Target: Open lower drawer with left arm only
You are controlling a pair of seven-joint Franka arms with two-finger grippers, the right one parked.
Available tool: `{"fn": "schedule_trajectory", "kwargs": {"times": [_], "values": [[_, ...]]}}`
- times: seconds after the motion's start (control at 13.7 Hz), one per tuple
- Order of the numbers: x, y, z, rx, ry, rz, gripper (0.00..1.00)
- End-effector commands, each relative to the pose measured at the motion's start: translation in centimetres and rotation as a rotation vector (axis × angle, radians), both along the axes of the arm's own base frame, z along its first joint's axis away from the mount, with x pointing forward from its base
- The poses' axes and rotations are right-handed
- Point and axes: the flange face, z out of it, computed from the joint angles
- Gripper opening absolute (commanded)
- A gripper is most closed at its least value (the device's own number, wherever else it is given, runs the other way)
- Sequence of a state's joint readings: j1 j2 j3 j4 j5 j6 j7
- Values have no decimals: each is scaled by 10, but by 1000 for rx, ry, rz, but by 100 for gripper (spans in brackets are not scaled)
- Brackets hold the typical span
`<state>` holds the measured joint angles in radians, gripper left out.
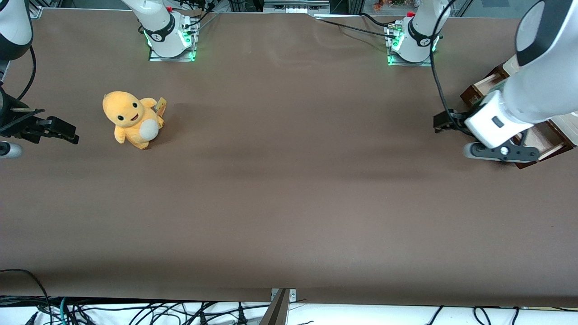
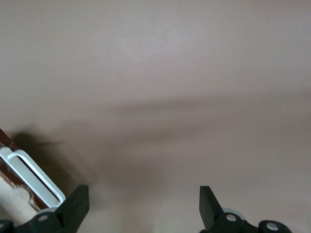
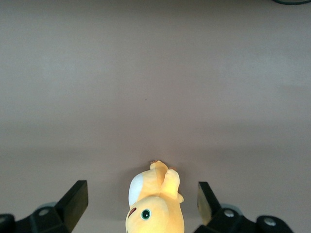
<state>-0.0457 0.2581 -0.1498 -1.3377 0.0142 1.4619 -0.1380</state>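
Drawer (image 1: pixel 542 140) reddish-brown, pulled out; claw (image 2: pixel 143 208) spread, empty.

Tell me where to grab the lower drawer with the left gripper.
Take the pale bar handle on the lower drawer front. It is a raised loop standing off the dark wood, so come in from the open table in front, one finger each side. The gripper is open beside it, not on it.

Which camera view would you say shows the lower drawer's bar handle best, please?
The left wrist view: the pale bar handle shows whole beside the open gripper. In the front view the left arm hides it; the right wrist view misses it.
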Motion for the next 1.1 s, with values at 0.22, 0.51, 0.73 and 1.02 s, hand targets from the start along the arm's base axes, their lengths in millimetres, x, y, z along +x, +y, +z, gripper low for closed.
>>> {"fn": "schedule_trajectory", "kwargs": {"times": [0.22, 0.51, 0.73, 1.02], "values": [[-57, 39, -10, 10, -136, 36, 100], [-57, 43, -11, 10, -119, -15, 100], [-58, 45, -10, 11, -104, -15, 100], [-57, 43, -7, 11, -102, -14, 100]]}}
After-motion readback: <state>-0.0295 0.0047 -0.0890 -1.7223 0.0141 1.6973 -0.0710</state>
